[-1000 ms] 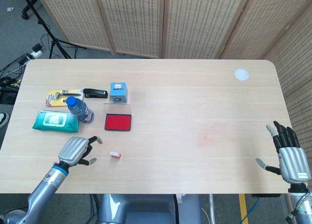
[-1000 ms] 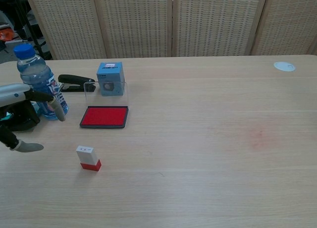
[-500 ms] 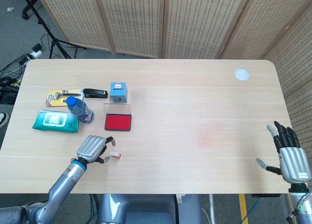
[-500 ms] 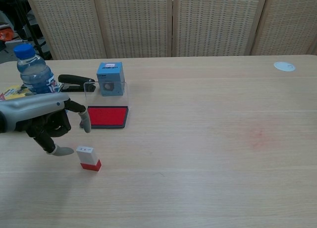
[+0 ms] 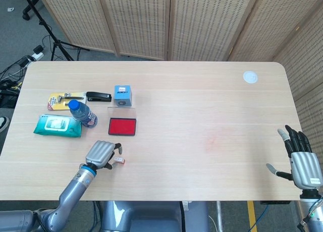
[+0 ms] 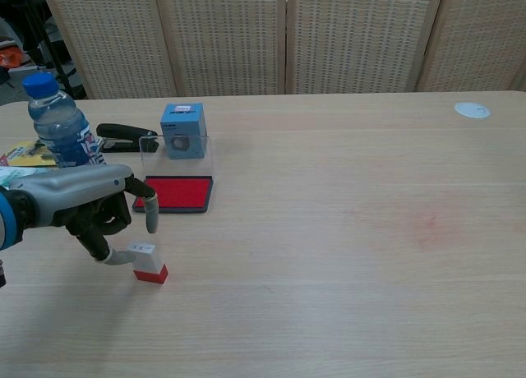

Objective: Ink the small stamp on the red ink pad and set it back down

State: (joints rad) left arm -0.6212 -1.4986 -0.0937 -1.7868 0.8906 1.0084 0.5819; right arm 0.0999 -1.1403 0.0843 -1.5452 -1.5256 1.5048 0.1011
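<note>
The small stamp (image 6: 148, 262), a little block with a white upper body and a red base, stands upright on the pale wood-grain worktop (image 5: 202, 106), well in front of the red ink pad (image 6: 173, 193), a flat rectangular pad in a dark tray with its clear lid raised behind it. The left hand (image 6: 94, 209), metallic grey on the back with dark inner parts, hovers just left of the stamp with fingers curled downward and spread around it; one pale fingertip lies against the stamp's left side, but the stamp is not clasped and sits on the worktop. The right hand (image 5: 301, 164) rests near the worktop's right edge, released, fingers apart and holding nothing. Behind the pad stands a small blue cardboard box (image 6: 182, 130), with a black stapler (image 6: 123, 136) beside it, a clear plastic bottle (image 6: 59, 127) with a blue cap, and a soft green wipes pack (image 5: 57, 125) to the left.
</note>
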